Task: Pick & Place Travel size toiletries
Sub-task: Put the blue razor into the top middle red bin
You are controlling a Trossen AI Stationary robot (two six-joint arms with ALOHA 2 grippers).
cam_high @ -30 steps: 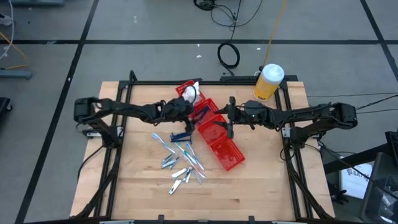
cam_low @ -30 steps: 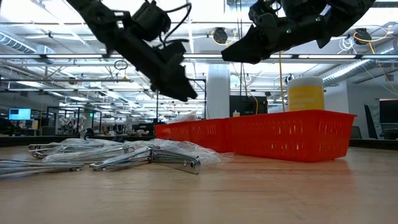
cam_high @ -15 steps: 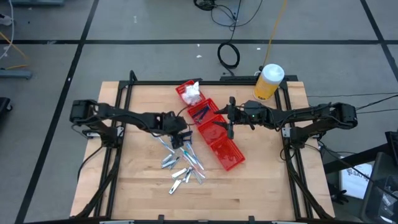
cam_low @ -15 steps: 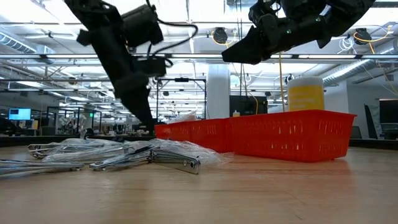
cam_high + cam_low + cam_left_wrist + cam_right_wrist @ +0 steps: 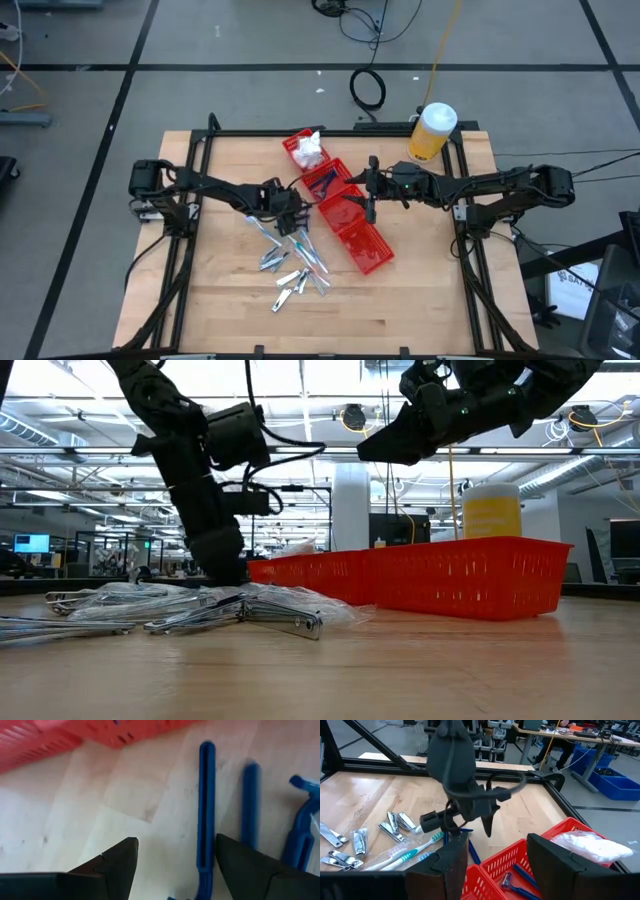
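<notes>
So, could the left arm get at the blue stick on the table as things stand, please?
Probably yes: the left gripper hangs right over the blue stick, fingers apart, nothing between.

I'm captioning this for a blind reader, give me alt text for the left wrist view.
The left gripper hangs open just above the wooden table, its two dark fingers either side of a blue stick. More blue pieces lie alongside, with a red bin beyond.

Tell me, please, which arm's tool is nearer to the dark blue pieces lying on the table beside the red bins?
The left. The left tool is down right over the dark blue pieces, fingers apart around one. The right tool hangs above the red bins, farther off.
</notes>
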